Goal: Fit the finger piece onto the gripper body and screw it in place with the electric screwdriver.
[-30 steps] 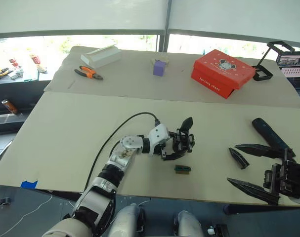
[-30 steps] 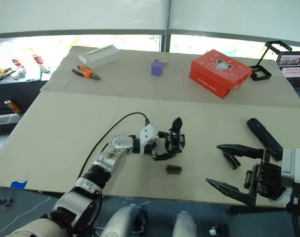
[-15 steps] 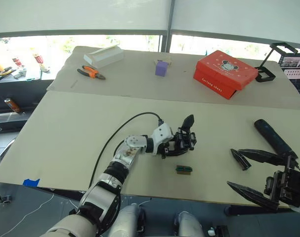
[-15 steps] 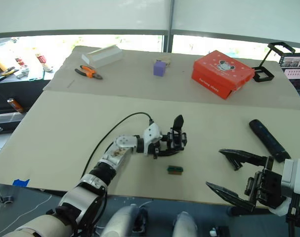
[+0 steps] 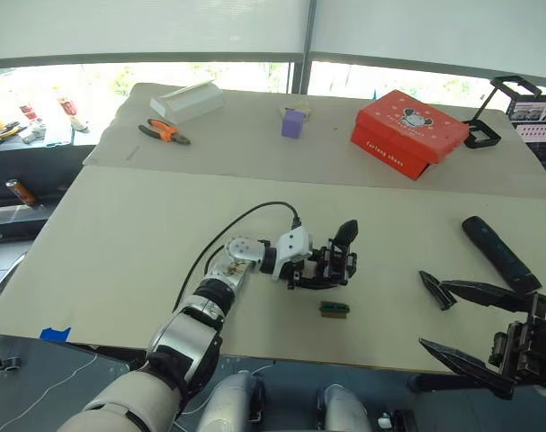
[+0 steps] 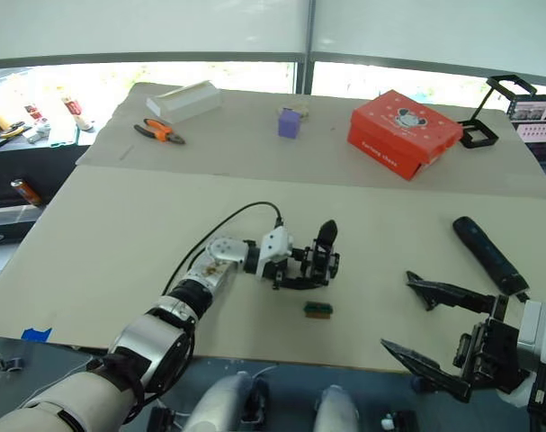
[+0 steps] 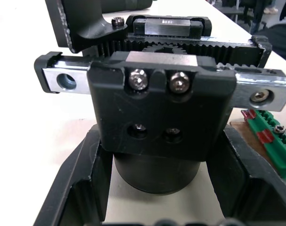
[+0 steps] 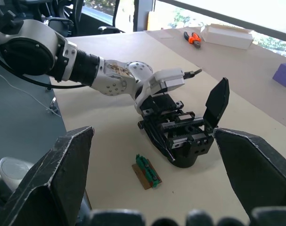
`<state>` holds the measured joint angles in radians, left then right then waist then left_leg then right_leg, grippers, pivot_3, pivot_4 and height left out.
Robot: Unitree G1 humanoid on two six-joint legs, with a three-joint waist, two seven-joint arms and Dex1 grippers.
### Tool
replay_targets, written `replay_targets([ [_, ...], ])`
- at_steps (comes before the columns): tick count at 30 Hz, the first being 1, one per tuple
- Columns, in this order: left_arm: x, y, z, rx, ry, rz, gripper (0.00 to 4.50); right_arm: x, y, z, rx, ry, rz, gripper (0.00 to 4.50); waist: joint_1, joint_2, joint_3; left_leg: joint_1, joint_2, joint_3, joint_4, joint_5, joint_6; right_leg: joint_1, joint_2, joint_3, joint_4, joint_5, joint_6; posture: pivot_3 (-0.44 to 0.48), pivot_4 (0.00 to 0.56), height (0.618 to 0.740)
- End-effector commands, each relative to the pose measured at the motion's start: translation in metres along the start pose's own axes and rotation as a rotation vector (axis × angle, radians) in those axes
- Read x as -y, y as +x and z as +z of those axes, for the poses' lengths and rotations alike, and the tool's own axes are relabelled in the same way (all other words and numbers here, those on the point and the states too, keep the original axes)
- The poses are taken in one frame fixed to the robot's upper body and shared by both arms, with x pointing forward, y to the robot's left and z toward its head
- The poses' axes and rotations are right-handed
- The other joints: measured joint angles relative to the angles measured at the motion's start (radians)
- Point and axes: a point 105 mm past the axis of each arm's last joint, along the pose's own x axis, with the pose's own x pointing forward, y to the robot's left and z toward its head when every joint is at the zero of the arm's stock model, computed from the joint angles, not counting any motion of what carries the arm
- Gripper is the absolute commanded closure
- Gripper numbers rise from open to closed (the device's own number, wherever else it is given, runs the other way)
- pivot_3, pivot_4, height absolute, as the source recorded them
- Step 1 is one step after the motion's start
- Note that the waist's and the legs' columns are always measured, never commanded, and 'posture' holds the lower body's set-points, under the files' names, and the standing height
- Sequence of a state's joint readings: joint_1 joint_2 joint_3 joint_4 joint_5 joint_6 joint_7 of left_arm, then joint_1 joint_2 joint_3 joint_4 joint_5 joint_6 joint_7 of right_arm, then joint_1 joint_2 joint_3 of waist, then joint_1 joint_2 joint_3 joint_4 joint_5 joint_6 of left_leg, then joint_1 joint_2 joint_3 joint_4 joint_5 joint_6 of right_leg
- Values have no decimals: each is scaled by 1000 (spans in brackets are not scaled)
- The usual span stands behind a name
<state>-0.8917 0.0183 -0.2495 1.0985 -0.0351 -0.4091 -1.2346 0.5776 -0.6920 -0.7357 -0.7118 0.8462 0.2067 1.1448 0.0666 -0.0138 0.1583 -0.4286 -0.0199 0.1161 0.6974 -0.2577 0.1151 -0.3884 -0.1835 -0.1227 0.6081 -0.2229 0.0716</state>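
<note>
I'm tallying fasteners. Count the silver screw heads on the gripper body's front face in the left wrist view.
2: both sit side by side near the top of the gripper body, one beside the other. Others may be hidden.

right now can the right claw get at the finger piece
Probably yes: the right claw is open, and the finger piece lies loose on bare table beside its upper finger, nothing between them.
</note>
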Motion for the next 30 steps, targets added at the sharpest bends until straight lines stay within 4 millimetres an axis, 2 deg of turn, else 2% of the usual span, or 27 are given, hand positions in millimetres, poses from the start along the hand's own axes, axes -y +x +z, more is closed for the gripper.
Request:
replay_targets([
  [1, -7, 6, 8, -3, 49, 38, 2206, -3, 0, 10, 12, -32, -11, 0, 1, 0, 0, 0, 0, 0, 1, -1, 1, 0, 0, 0, 0, 0, 0, 0, 150, 740],
  [5, 0, 8, 1, -18, 28, 7, 2206, -2, 0, 10, 1, -17, -21, 0, 0, 0, 0, 0, 0, 0, 1, -2, 2, 0, 0, 0, 0, 0, 1, 0, 150, 740],
  [7, -3, 4, 2, -9, 16, 24, 1134, 3, 0, 10, -21, -22, -42, 0, -1, 0, 0, 0, 0, 0, 1, -2, 2, 0, 0, 0, 0, 0, 1, 0, 150, 740],
  [9, -4, -2, 2, -2, 16, 36, 267, 6, -1, 12, -32, -3, -47, 0, -3, 0, 0, 0, 0, 0, 1, -2, 1, 0, 0, 0, 0, 0, 1, 0, 150, 740],
  [10, -5, -4, 2, -2, 15, 38, 40, 7, -1, 13, -36, 3, -47, 0, -4, 0, 0, 0, 0, 0, 2, -2, 1, 0, 0, 0, 0, 0, 1, 0, 150, 740],
  [13, -8, -21, 0, -1, 17, 63, 40, 13, -1, 14, -89, 48, -55, 0, -7, 0, 0, 0, 1, 0, 1, -1, -1, 0, 0, 0, 0, 0, 1, 0, 150, 740],
  [14, -8, -31, 0, 5, 25, 75, 40, 18, -3, 9, -157, 75, -78, 0, -13, 0, 0, 0, 1, 0, 1, -1, -1, 0, 0, 1, 0, 0, 1, 0, 150, 740],
  [16, -8, -59, 2, 31, 39, 105, 40, 33, -11, -10, -386, 167, -145, 0, -32, 1, -1, 0, 1, 0, 1, -1, -1, 0, 0, 1, 0, 0, 0, 0, 150, 740],
  [19, -3, -92, 14, 101, 30, 112, 40, 48, -21, -30, -612, 267, -203, 0, -39, 0, 0, 0, 3, 0, 0, 0, -3, 0, 1, 1, 1, 0, -2, 0, 150, 740],
  [21, 4, -109, 27, 156, 14, 90, 40, 56, -25, -39, -704, 327, -227, 0, -36, 0, 0, 0, 3, 0, -1, 1, -5, -1, 1, 1, 0, 0, -2, 0, 150, 740],
  [24, 17, -129, 51, 222, 1, 62, 40, 70, -27, -52, -766, 373, -251, 0, -27, 0, 0, -1, 2, -2, 0, 0, -6, -1, 0, 0, -1, 0, -2, 0, 150, 740],
  [27, 29, -140, 72, 257, 24, 71, 40, 88, -23, -70, -812, 382, -286, 0, -30, 0, 0, -1, 1, -2, 0, 0, -6, 0, 0, 0, -2, 0, -1, 0, 150, 740],
  [30, 39, -144, 86, 273, 27, 79, 40, 98, -18, -88, -867, 410, -286, 0, -35, 2, 1, -1, 0, -2, 1, 0, -6, 0, 0, 1, -1, 0, -1, 0, 150, 740],
])
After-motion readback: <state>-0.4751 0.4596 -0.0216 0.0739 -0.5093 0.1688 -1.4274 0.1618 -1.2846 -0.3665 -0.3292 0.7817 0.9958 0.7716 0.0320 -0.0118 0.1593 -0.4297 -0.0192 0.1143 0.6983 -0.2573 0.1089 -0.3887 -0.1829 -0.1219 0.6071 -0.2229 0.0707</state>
